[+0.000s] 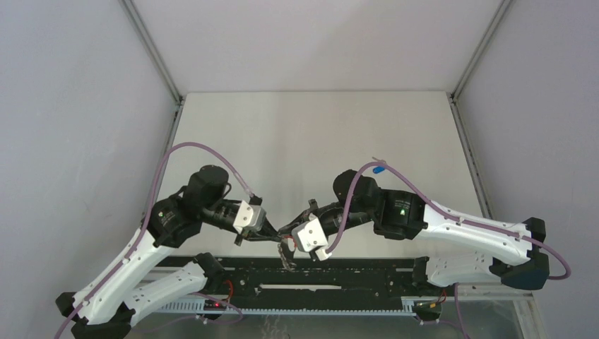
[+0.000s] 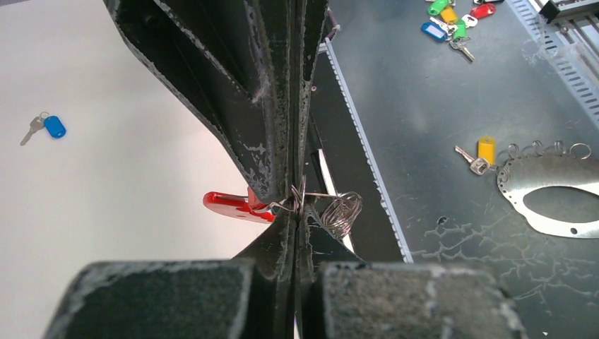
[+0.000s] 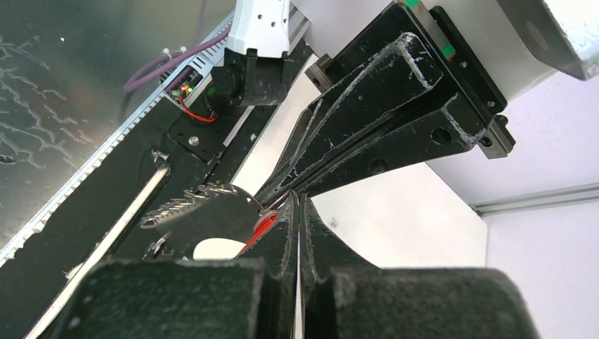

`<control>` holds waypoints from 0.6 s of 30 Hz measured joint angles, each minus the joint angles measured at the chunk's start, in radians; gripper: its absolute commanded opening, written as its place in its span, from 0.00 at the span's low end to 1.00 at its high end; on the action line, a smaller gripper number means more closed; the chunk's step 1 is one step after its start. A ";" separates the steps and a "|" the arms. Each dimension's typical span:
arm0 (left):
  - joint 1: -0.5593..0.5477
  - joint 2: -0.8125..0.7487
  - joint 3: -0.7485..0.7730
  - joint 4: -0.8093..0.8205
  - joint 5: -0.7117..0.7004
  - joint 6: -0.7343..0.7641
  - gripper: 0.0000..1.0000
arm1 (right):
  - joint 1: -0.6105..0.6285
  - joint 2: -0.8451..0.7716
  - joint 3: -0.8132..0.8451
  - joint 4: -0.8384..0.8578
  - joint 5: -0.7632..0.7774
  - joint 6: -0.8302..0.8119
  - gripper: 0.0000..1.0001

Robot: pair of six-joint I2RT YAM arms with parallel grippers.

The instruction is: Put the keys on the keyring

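Aloft, keyring (image 2: pixel 339 214) in left hand (image 2: pixel 294 224).

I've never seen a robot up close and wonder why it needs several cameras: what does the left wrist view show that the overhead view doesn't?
Left wrist only: close detail of the keyring, small silver wire rings with a red plastic piece, nipped between the shut left gripper and right gripper; also a yellow-tagged silver key and a heap of coloured tagged keys on the dark surface beside the white table. Overhead only: the whole white arms. Shared: the blue-tagged silver key on that table, and the two grippers meeting.
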 measured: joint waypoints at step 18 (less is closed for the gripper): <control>-0.001 -0.045 -0.002 0.042 -0.042 0.019 0.00 | -0.001 0.024 0.040 0.002 0.008 0.055 0.07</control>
